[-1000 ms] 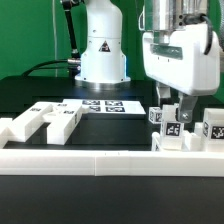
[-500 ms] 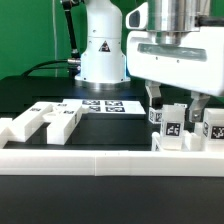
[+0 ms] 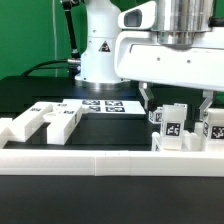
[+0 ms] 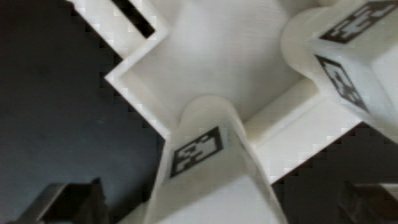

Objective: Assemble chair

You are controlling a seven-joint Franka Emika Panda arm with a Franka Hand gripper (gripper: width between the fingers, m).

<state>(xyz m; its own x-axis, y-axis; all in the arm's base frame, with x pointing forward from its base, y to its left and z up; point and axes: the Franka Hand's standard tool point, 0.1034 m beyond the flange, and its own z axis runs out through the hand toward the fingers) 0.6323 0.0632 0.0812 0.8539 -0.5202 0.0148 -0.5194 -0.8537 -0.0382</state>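
Chair parts [image 4: 187, 85]: white pieces crossing beneath me, touching.
Nearest post [image 4: 228, 170]: carries a black-and-white tag.
Rounded part [image 4: 347, 45]: also tagged.
Desk [image 4: 50, 90]: dark.
My fingers [image 4: 71, 203]: two dark tips visible, clear of the post.

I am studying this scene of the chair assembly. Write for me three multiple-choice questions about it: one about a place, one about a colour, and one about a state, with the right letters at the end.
1. Where does the marker board lie in the exterior view?
A. On the floor
B. On the table, in front of the robot base
C. Held up in the air

2. What colour is the table top?
A. White
B. Green
C. Black

3. In what state is the tool?
A. Open, above the tagged chair parts
B. Shut on a chair part
C. Shut and empty

Answers:
1 B, because the board lies flat on the table just below the base.
2 C, because the surface around the white parts is black.
3 A, because its two fingers stand wide apart and grip nothing.
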